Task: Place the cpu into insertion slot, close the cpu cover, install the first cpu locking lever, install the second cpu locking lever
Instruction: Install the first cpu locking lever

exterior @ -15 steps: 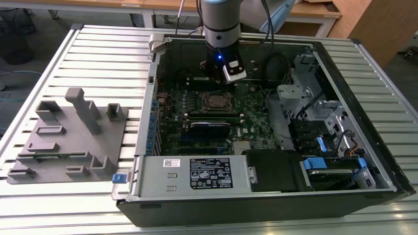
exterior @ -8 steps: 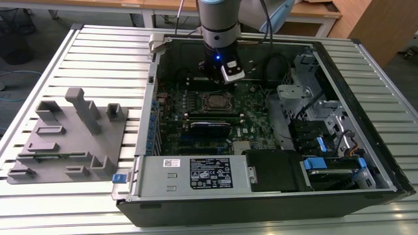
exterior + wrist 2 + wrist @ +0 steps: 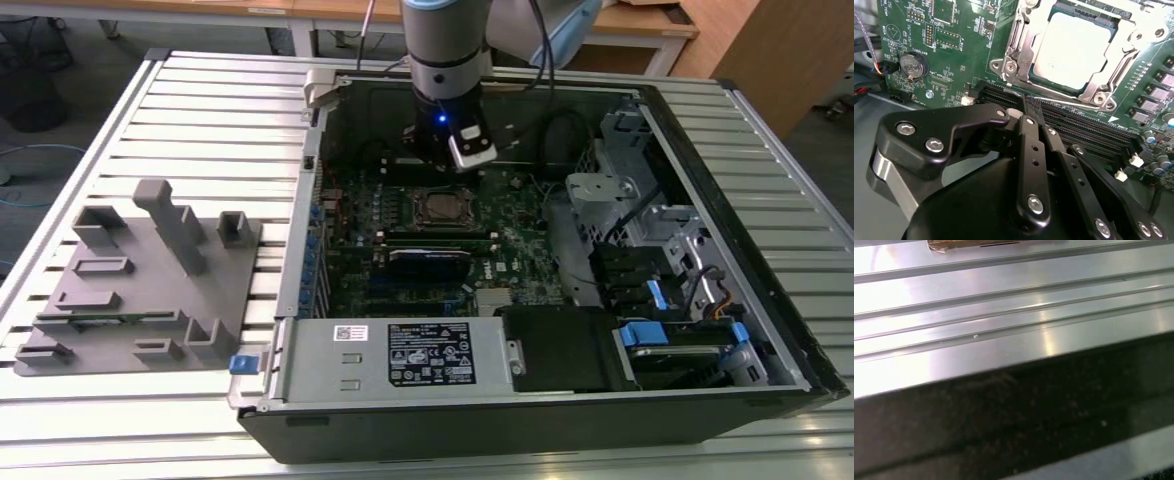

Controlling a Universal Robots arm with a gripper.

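From my seat I read the cpu (image 3: 1073, 49) as already lying in the insertion slot (image 3: 1026, 75), its pale metal top showing through the window of the cpu cover (image 3: 1114, 22), which looks folded down flat over it; on the green board (image 3: 514, 215) that socket sits toward the far half, well apart from the near edge of the case (image 3: 534, 425). The gripper (image 3: 1026, 107) hangs over the socket's far side in the exterior view, and in the second wrist view its dark fingers (image 3: 1031, 135) stand pressed together with nothing between them, the tips just above the long black memory slots (image 3: 1079, 127) that run beside the socket. I judge the work to be at the locking levers: whether either is latched I cannot tell, though a bright metal arm runs along the socket's edge. To do this step well I would keep the tips narrow and low, come at the lever's free end from the side, push it down and then under its hook, and not let the fingers ride onto the cover or the chip. The memory slots lie right beside the path and could be scraped. Elsewhere, the grey power supply (image 3: 394, 355) fills the near edge, the drive bays with blue tabs (image 3: 654, 335) sit at the exterior view's right, and a grey parts fixture (image 3: 140, 280) rests on the slatted table (image 3: 214, 95) outside the case, none of them in the way.
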